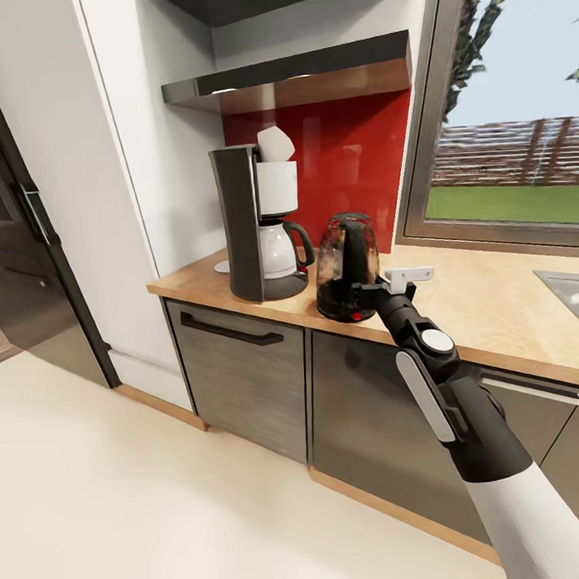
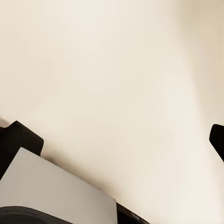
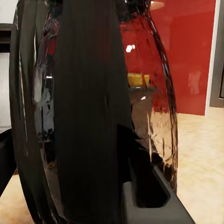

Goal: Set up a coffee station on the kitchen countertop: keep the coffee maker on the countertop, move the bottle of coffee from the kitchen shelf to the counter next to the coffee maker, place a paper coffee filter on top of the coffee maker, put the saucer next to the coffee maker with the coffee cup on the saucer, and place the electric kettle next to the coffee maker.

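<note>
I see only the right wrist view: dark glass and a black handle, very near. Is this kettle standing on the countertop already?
Observer: Yes. The head view shows the electric kettle upright on the kitchen countertop.
Operator: Where is the coffee maker?
Observer: The coffee maker stands close beside the kettle, at the kettle's left in the head view.
Operator: And the other arm?
Observer: The left gripper has its jaws wide open, with pale floor behind them.
</note>
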Robot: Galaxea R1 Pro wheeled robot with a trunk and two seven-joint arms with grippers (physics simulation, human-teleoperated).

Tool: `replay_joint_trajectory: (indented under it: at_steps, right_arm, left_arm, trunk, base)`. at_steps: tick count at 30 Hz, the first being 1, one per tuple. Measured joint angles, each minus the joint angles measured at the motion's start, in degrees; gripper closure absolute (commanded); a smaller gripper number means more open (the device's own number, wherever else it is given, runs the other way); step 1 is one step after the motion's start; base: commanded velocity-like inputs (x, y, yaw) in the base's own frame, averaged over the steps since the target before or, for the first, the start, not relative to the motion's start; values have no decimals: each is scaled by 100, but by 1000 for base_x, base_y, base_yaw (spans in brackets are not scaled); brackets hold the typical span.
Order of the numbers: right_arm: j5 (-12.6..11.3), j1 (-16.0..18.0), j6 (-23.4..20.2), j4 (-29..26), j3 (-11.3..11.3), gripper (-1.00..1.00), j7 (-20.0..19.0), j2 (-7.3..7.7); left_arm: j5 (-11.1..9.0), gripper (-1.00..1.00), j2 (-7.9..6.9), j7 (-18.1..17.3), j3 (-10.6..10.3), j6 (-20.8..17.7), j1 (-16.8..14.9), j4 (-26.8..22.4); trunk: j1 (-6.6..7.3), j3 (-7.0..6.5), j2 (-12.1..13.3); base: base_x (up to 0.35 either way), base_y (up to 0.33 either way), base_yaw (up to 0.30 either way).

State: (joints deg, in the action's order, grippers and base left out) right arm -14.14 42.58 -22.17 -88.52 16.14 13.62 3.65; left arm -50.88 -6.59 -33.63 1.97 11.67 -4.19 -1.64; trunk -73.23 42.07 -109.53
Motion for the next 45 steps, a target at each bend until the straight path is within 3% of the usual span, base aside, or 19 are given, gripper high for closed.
replay_joint_trajectory:
  at_steps: [35,45]
  right_arm:
    - [-38,-5,-26,80,4,-100,-5,-1]
    - [-38,-2,-34,81,4,-100,-5,-1]
  left_arm:
    - [0,-100,0,0,1,0,1,-2]
    - [0,-100,0,0,-2,-1,1,-1]
  trunk:
    - [0,1,0]
    - [-1,1,0]
  base:
    - [-16,7,0]
    - [-163,0,0]
